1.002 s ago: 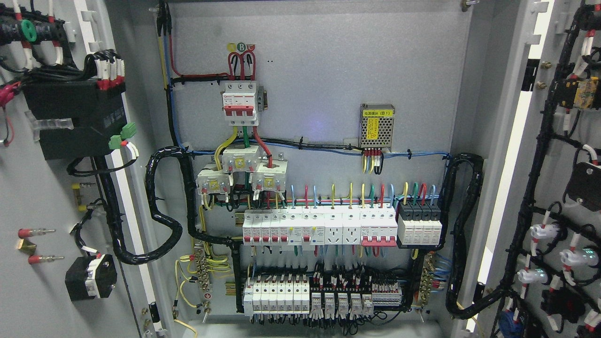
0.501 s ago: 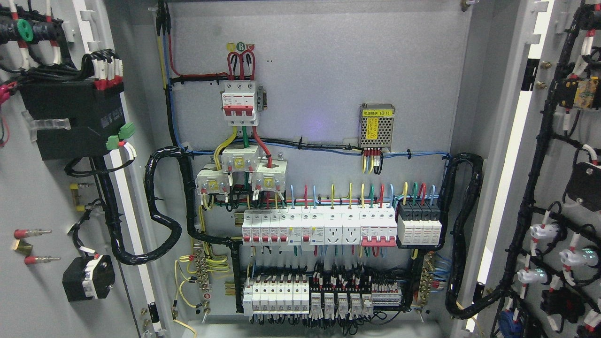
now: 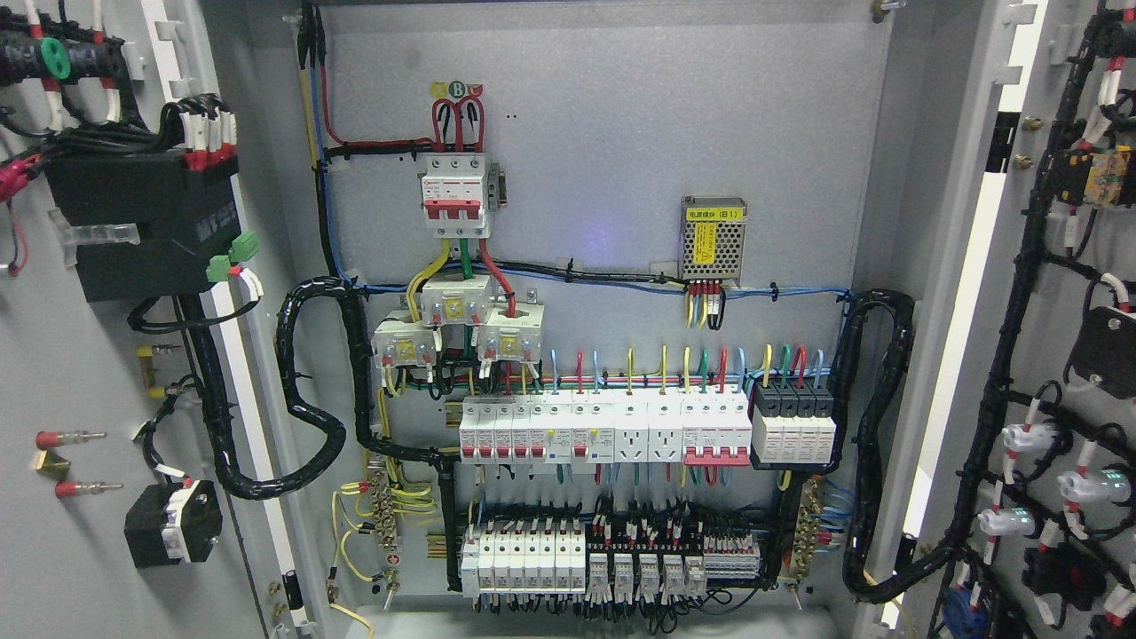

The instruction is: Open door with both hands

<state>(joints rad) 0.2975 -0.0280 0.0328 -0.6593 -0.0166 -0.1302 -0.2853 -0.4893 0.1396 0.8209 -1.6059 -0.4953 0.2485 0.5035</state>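
Standing wide open, left door (image 3: 80,355) and right door (image 3: 1065,355) expose the cabinet's breakers (image 3: 603,430); opening looks complete, neither hand visible.

An electrical plant room: an open cabinet (image 3: 887,177) of breakers (image 3: 603,430) and wiring (image 3: 311,408).

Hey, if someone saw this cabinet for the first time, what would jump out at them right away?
Probably the long row of white breakers across the middle of the back panel, topped by bright multicoloured wires. Above it at upper centre sits a red-and-white main breaker, and to its right a small metal power supply with a yellow label. Both doors stand swung open, the left door and the right door, each lined with black cable bundles; no robot hand is in view.
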